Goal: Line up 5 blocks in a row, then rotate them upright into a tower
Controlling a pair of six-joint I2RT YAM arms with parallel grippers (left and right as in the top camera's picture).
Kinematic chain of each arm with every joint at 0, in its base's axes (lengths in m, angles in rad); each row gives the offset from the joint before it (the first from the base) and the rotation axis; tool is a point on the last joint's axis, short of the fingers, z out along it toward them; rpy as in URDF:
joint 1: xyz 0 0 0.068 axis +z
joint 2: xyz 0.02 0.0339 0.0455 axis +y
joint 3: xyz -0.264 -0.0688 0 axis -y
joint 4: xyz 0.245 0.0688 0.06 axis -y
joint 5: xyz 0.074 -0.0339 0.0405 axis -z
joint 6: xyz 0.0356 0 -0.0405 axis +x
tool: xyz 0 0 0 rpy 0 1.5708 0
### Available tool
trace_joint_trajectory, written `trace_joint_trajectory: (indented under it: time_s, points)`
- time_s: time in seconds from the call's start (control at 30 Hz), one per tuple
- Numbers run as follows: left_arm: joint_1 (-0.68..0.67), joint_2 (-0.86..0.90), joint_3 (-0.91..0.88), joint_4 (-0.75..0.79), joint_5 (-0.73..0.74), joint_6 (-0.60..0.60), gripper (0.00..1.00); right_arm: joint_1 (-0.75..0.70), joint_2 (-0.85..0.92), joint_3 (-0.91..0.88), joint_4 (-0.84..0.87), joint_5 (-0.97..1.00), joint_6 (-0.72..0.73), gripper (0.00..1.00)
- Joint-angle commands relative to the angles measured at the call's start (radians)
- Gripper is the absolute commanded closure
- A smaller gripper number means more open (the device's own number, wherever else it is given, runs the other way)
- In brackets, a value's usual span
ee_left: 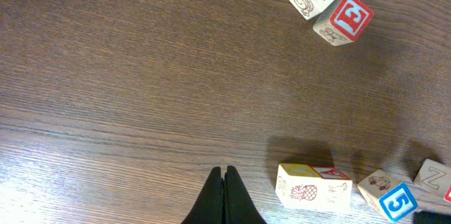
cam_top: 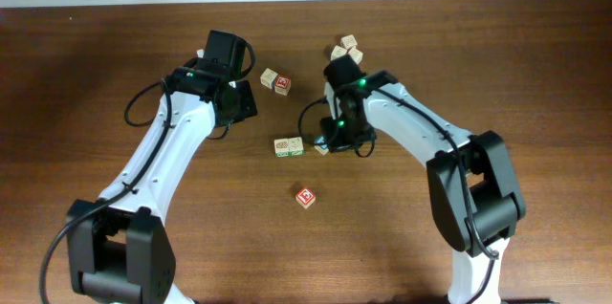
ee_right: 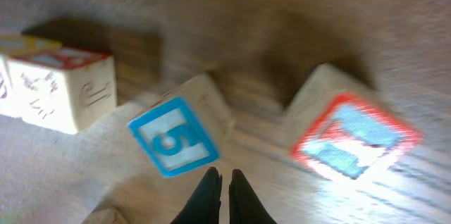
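The blocks lie in a loose row. A joined pair (cam_top: 289, 146) (ee_left: 313, 185) (ee_right: 60, 86) sits at its left. Beside it is a blue "5" cube (ee_left: 396, 201) (ee_right: 173, 136), turned askew. A cube with a pale "Z" side (ee_left: 431, 177) and a red-framed face follows, hidden under the right arm in the overhead view. My right gripper (cam_top: 331, 141) (ee_right: 225, 176) is shut and empty, its tips low between the blue cube and the red-framed one. My left gripper (cam_top: 245, 105) (ee_left: 225, 171) is shut over bare wood, left of the pair.
A plain-and-red pair of cubes (cam_top: 275, 81) (ee_left: 328, 5) lies behind the row. A cluster of cubes (cam_top: 347, 51) sits at the back by the right arm. A lone red-marked cube (cam_top: 305, 196) lies nearer the front. The table's back edge (cam_top: 306, 0) runs along the top.
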Motion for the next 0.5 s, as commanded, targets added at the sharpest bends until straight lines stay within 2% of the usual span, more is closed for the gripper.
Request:
trace_joint_trajectory:
  time_s: [0.0, 0.47]
  points:
    - [0.0, -0.014, -0.007, 0.006, 0.0, -0.012, 1.0, -0.026, 0.014, 0.028, 0.013, 0.002, -0.011, 0.92]
    - [0.0, -0.014, -0.007, 0.006, 0.0, -0.012, 1.0, 0.022, 0.038, 0.029, 0.048, -0.106, -0.028, 0.92]
